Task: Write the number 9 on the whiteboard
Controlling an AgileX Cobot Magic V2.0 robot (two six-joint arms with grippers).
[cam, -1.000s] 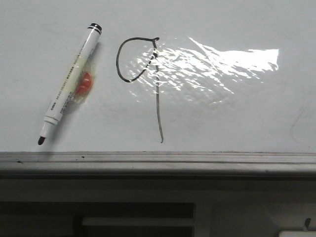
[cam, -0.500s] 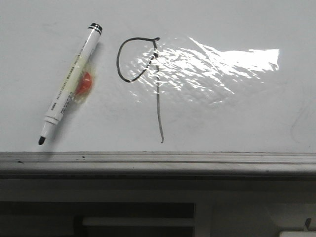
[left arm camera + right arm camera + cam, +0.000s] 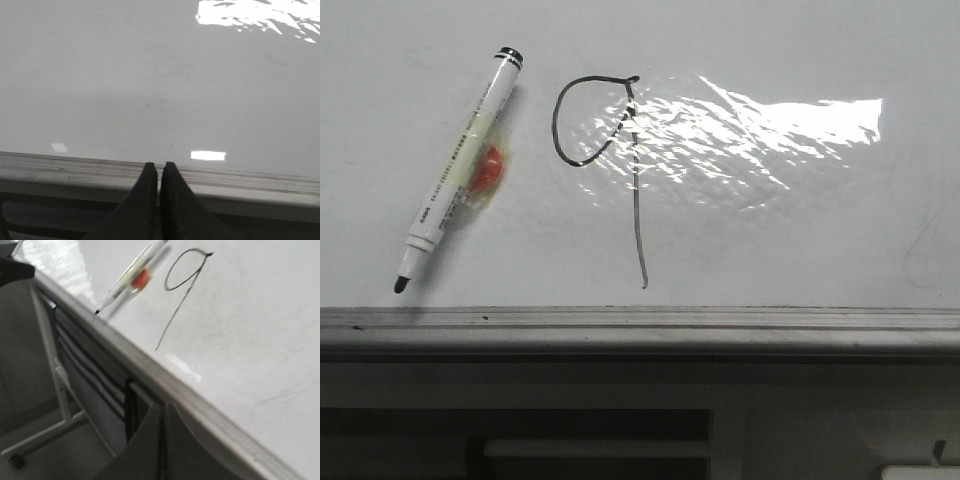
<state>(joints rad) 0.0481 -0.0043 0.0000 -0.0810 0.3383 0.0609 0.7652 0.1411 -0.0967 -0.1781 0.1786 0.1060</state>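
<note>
The whiteboard [image 3: 800, 240] fills the front view, glossy with wrinkled glare. On it stands the number 9 [image 3: 638, 200], a thin black loop with a long straight tail. It also shows in the right wrist view [image 3: 181, 300]. A white marker [image 3: 455, 175], uncapped with its black tip toward the rail, lies left of the 9 with an orange blob beside it; it shows in the right wrist view too [image 3: 131, 279]. My left gripper [image 3: 159, 166] is shut and empty over the board's rail. My right gripper [image 3: 163, 407] is shut and empty just off the rail.
The grey metal edge rail [image 3: 640, 330] runs along the board's near edge. Below it is a dark frame with a shelf [image 3: 600, 445]. A metal stand leg [image 3: 60, 385] shows beside the board in the right wrist view.
The front view shifts very slightly; marker and 9 stay where they were. Neither gripper shows in the earlier frames.
</note>
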